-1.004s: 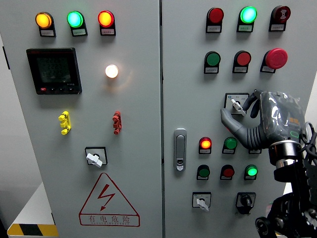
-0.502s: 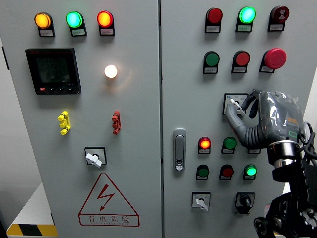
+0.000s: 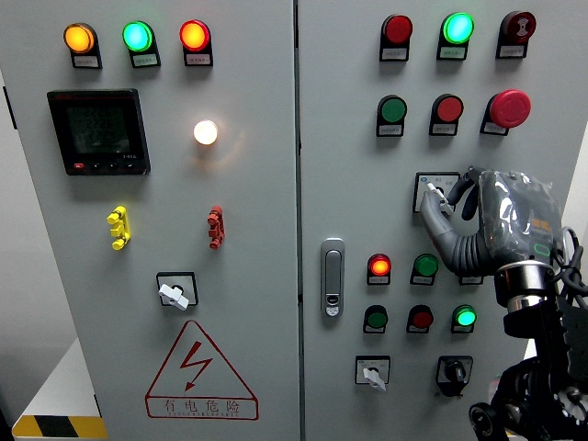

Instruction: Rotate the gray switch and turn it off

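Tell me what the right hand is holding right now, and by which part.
The right hand is at the gray switch, thumb and fingers closing around its small knob. A firm pinch cannot be confirmed; the fingers partly hide the knob.

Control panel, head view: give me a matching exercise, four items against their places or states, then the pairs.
Items:
1. right hand
2. mushroom button
3. door handle
4. warning triangle

Places or states:
A. silver, beside the seam between the two doors
B. red outline, low on the left door
C. at the gray switch on the right door, fingers around its knob
D. red, upper right of the right door

Pairs: 1-C, 2-D, 3-A, 4-B
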